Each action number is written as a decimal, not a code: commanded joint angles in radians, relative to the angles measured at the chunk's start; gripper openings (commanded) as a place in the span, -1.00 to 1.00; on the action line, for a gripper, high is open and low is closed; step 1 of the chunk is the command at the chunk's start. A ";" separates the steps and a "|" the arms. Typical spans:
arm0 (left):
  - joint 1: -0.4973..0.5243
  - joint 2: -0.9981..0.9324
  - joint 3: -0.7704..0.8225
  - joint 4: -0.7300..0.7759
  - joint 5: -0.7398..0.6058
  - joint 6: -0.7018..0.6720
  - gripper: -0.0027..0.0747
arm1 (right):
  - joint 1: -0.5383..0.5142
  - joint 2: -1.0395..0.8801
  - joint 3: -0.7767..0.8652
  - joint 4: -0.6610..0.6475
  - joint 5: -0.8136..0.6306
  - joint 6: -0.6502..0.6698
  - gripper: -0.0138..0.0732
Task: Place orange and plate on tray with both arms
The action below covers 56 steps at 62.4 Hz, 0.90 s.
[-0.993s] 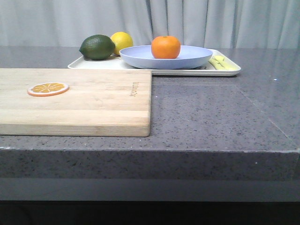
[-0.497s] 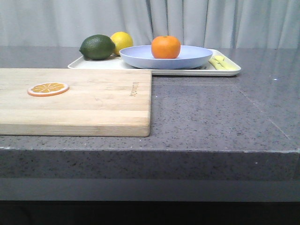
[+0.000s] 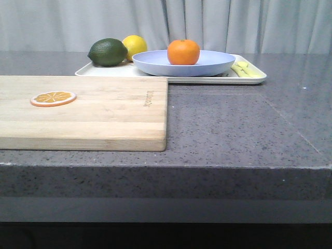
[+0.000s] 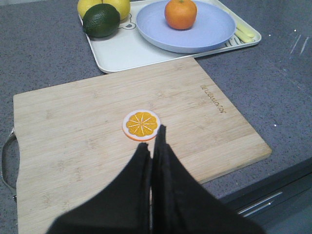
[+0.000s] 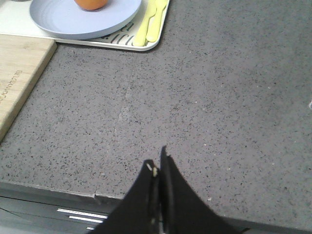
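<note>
The orange (image 3: 183, 52) sits on the lavender-blue plate (image 3: 207, 66), and the plate rests on the cream-white tray (image 3: 254, 78) at the back of the table. They also show in the left wrist view: orange (image 4: 180, 13), plate (image 4: 214, 29), tray (image 4: 122, 53). In the right wrist view only the orange's lower edge (image 5: 90, 4) shows, on the plate (image 5: 73, 22) on the tray (image 5: 151, 45). My left gripper (image 4: 152, 139) is shut and empty over the wooden board, near the front edge. My right gripper (image 5: 157, 160) is shut and empty over the bare counter near its front edge.
A wooden cutting board (image 3: 104, 111) with an orange slice (image 3: 53, 98) lies front left. A dark green avocado (image 3: 107, 52) and a yellow lemon (image 3: 136, 45) sit on the tray's left end, pale yellow cutlery (image 3: 245, 69) on its right end. Grey curtain behind.
</note>
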 commanded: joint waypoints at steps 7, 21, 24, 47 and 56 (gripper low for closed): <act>0.010 -0.037 0.028 -0.014 -0.116 -0.002 -0.98 | 0.001 0.005 -0.024 0.004 -0.064 -0.013 -0.84; 0.179 -0.233 0.253 0.030 -0.343 -0.002 -0.98 | 0.001 0.005 -0.024 0.004 -0.063 -0.013 -0.84; 0.222 -0.287 0.316 0.030 -0.430 -0.002 -0.98 | 0.001 0.005 -0.024 0.004 -0.063 -0.013 -0.84; 0.386 -0.558 0.705 -0.015 -0.693 -0.002 -0.98 | 0.001 0.005 -0.024 0.004 -0.063 -0.013 -0.84; 0.386 -0.576 0.806 -0.035 -0.818 -0.002 -0.98 | 0.001 0.005 -0.024 0.004 -0.061 -0.013 -0.84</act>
